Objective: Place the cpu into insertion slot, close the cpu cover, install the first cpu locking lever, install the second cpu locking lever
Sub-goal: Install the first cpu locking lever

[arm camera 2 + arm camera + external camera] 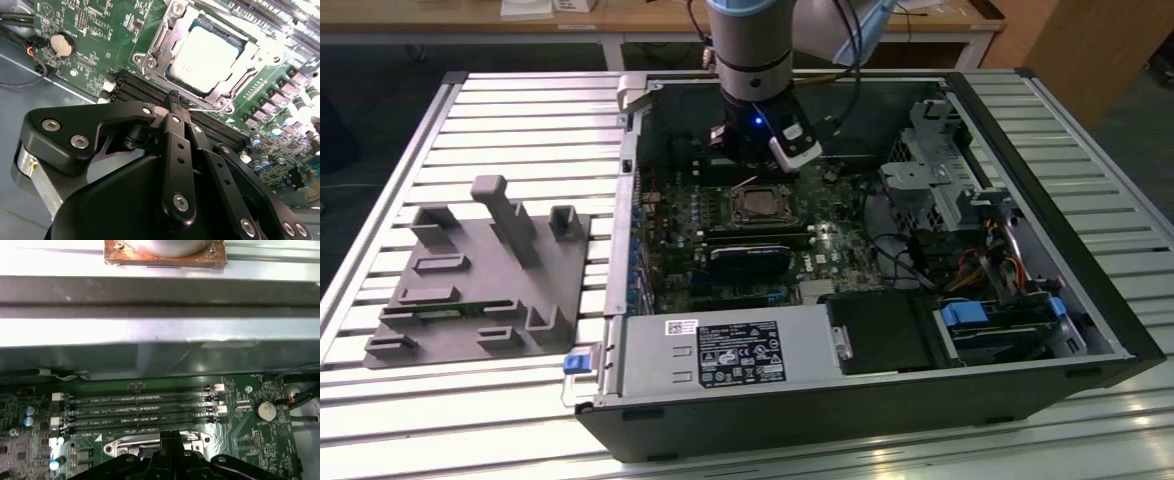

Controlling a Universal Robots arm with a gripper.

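An open computer case [1067, 330] lies on its side on a slatted metal table [520, 110], with the motherboard [720, 250] facing up. The arm [750, 40] comes down into the case from the far side in the exterior view, its gripper [750, 170] low over the board beside the socket area.

In the second wrist view the gripper [173, 97] has its black fingers [176, 130] drawn together, tips meeting, with nothing visible between them. The tips sit over the memory slots [145, 92], just beside the near edge of the insertion slot [150, 60].

The cpu [207, 57] is seated in the insertion slot, its pale metal top facing up and level. The cpu cover [227, 85] lies down around the chip, its frame bordering the metal top on the sides that show. Whether either locking lever is latched cannot be told.

In the first wrist view the closed fingertips [170, 440] sit at the socket's metal frame [125, 442], with four memory slots [137, 410] running parallel just beyond. A coin cell battery [265, 410] sits on the board near the slot ends.

On the exterior view's left, a grey fixture block [480, 280] rests on the table, close beside the case.
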